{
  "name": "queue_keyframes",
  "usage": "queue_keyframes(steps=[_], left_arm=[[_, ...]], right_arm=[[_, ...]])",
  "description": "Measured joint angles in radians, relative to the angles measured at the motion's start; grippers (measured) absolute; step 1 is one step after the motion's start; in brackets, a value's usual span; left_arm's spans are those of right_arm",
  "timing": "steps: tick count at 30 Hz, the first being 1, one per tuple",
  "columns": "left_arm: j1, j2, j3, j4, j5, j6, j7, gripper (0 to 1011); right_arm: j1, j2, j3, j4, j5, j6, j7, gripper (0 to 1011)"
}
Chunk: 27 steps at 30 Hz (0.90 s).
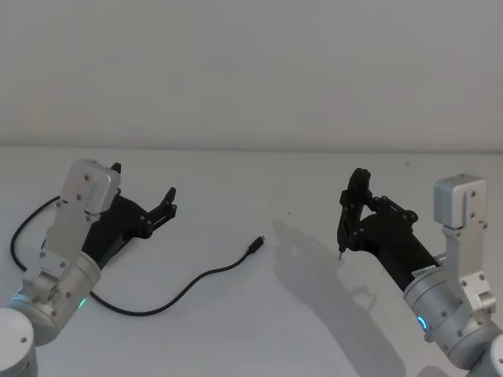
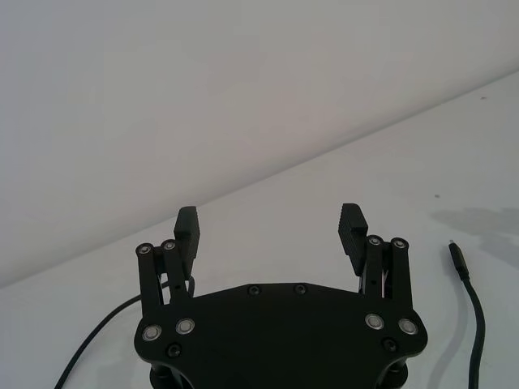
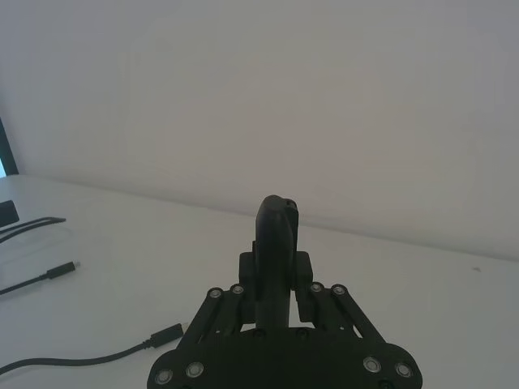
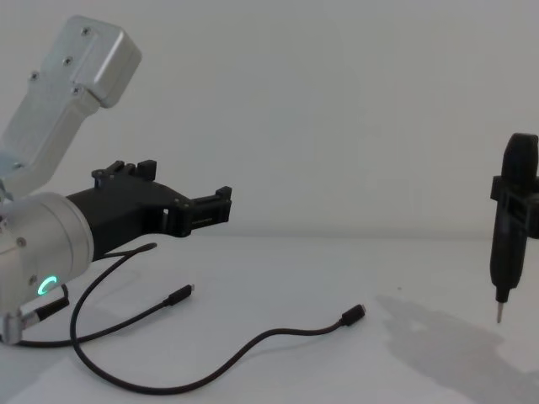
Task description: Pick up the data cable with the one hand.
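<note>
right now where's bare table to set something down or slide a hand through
Bare white table lies between the plug end of the thin black data cable and the black right pincer holding a metal-tipped black tool, and along the far strip by the wall. Crowded: the left side, where that cable and a second slim-plugged black strand loop below the open black angular left pincer.

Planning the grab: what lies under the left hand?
Chest view: a thinner cable with a slim plug lies on the table below the open left hand. From the head, the hand hides it. The plug of the data cable lies clear, further right.
</note>
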Motion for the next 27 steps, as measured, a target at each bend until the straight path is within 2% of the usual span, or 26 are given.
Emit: queue_keyframes(steps=[27], left_arm=[[0.000, 0.000, 0.000, 0.000, 0.000, 0.000, 0.000, 1001]], right_arm=[[0.000, 0.000, 0.000, 0.000, 0.000, 0.000, 0.000, 275]])
